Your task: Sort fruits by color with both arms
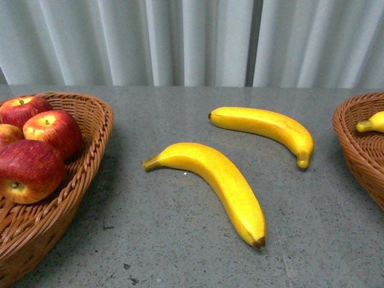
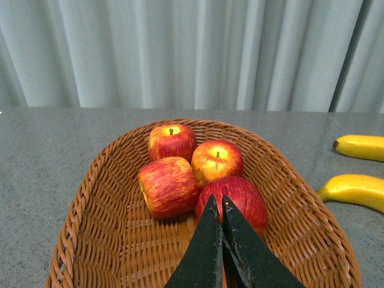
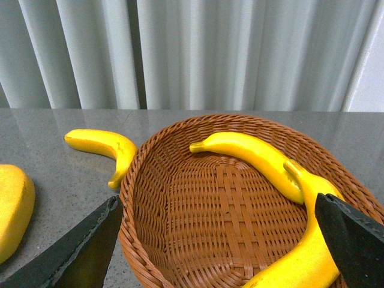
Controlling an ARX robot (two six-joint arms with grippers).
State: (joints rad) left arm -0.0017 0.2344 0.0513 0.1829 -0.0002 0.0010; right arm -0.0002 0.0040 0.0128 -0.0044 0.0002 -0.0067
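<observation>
My left gripper (image 2: 221, 207) sat clenched, empty, above sorted apples (image 2: 171, 186); right gripper (image 3: 216, 201) gaped over basket (image 3: 180, 204), ready for loose bananas (image 1: 222, 180).

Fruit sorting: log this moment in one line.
left basket: four apples | right basket: two bananas | table: two loose bananas | left claw: shut, empty | right claw: open, empty

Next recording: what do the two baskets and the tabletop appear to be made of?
Left basket and right basket: woven wicker or rattan, brown and matte, with visible plaited strands and braided rims. Tabletop: grey, speckled, with a dull finish. It could be stone or laminate; the look cannot settle which.
</observation>
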